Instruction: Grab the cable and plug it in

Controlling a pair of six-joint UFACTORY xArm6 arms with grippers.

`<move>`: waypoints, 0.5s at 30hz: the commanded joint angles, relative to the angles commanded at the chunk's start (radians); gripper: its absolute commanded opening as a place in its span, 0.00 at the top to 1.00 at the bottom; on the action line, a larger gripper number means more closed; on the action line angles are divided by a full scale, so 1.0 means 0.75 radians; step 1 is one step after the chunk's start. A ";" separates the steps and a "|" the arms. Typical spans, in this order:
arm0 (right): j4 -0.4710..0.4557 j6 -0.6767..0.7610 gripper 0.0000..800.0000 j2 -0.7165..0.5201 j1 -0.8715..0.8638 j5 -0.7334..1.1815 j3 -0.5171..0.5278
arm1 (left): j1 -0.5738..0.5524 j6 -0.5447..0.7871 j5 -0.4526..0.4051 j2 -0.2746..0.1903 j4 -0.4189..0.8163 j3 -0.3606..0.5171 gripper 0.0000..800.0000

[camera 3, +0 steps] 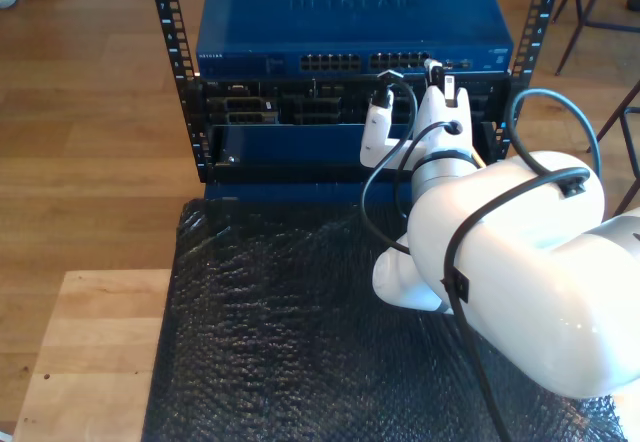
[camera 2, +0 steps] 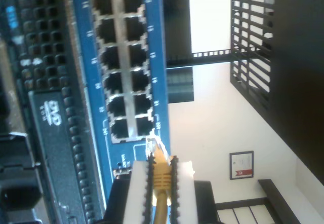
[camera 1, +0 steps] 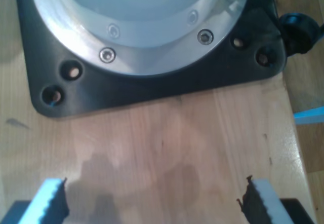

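In the first wrist view, my first gripper [camera 1: 152,203] hung with jaws spread wide over a wooden tabletop [camera 1: 177,143], near an arm's black base plate [camera 1: 152,89]. In the second wrist view, my second gripper [camera 2: 161,186] pinched the yellow cable [camera 2: 162,178], its clear plug [camera 2: 154,145] just beside the blue network switch [camera 2: 159,46] ports. In the exterior view, that switch [camera 3: 350,22] sat in a rack [camera 3: 180,82].

Cable [camera 2: 161,183] end has a plug

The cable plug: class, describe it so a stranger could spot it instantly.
Find the blue network switch with two columns of dark ports. Just off its end, my second end effector grips a pale yellow cable. Its small clear plastic plug protrudes toward the ports.
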 joint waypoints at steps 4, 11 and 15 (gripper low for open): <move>0.000 0.000 1.00 0.006 0.000 -0.002 -0.016 | 0.000 0.000 0.000 0.000 0.000 0.000 0.00; 0.000 0.000 1.00 0.014 0.000 -0.014 -0.016 | 0.000 0.000 0.000 0.000 0.000 0.000 0.00; 0.000 0.000 1.00 0.016 -0.002 -0.014 -0.018 | 0.000 0.000 0.000 0.000 0.000 0.000 0.00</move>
